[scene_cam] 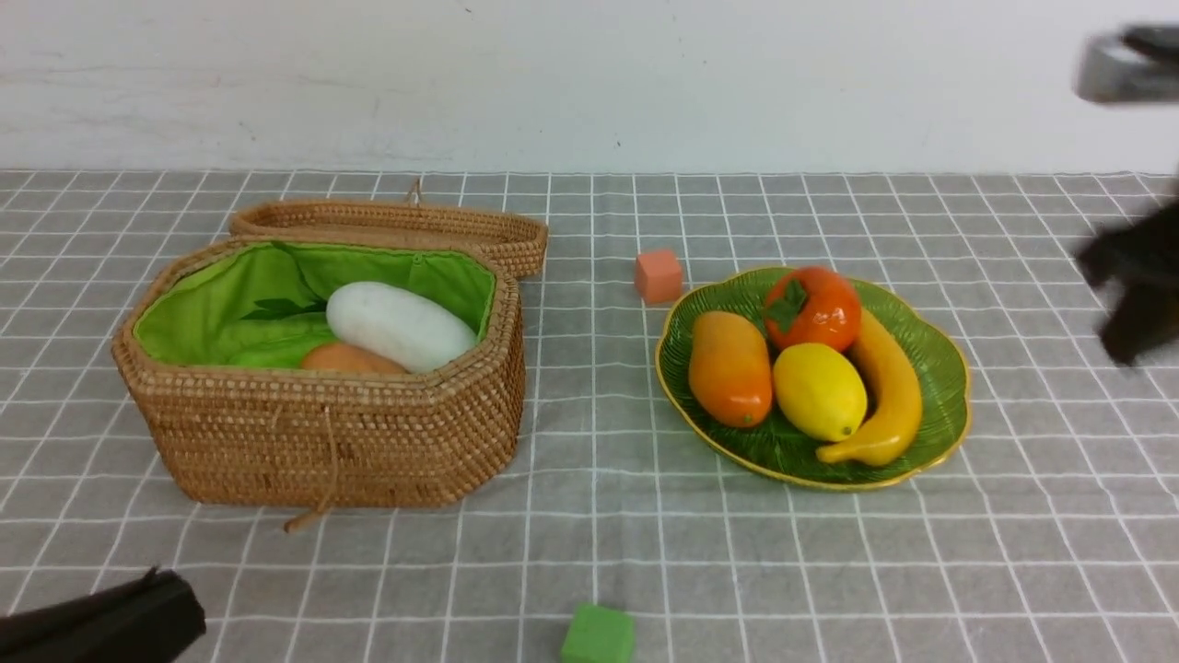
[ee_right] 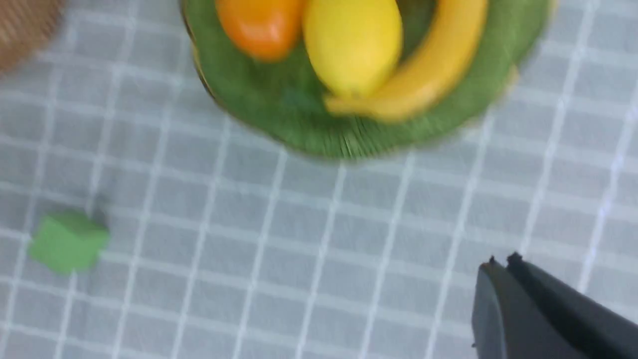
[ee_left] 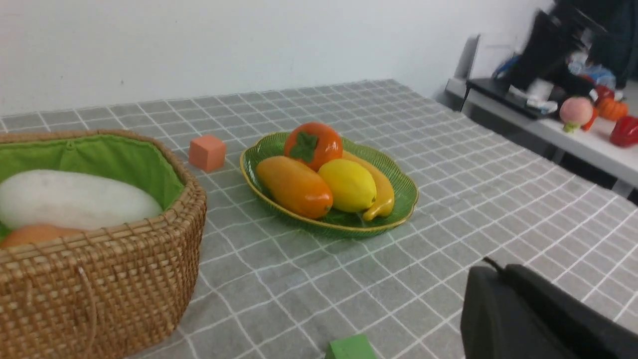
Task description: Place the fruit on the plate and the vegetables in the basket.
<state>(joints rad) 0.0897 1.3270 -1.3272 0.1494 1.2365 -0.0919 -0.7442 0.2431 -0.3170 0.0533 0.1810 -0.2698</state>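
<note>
The green plate (scene_cam: 939,378) holds four fruits: the mango (scene_cam: 730,366), the lemon (scene_cam: 818,390), the banana (scene_cam: 889,391) and the persimmon (scene_cam: 815,308). The wicker basket (scene_cam: 322,433), lid open behind it, holds the white radish (scene_cam: 398,326) and the potato. My left gripper (scene_cam: 170,585) is shut and empty at the table's near left. My right gripper (scene_cam: 1119,304), blurred, is at the far right beside the plate, shut and empty in its wrist view (ee_right: 501,262).
A small orange cube (scene_cam: 658,275) sits behind the plate. A small green cube (scene_cam: 599,635) sits near the front edge. A side table with other toy produce (ee_left: 588,112) stands beyond the table's right.
</note>
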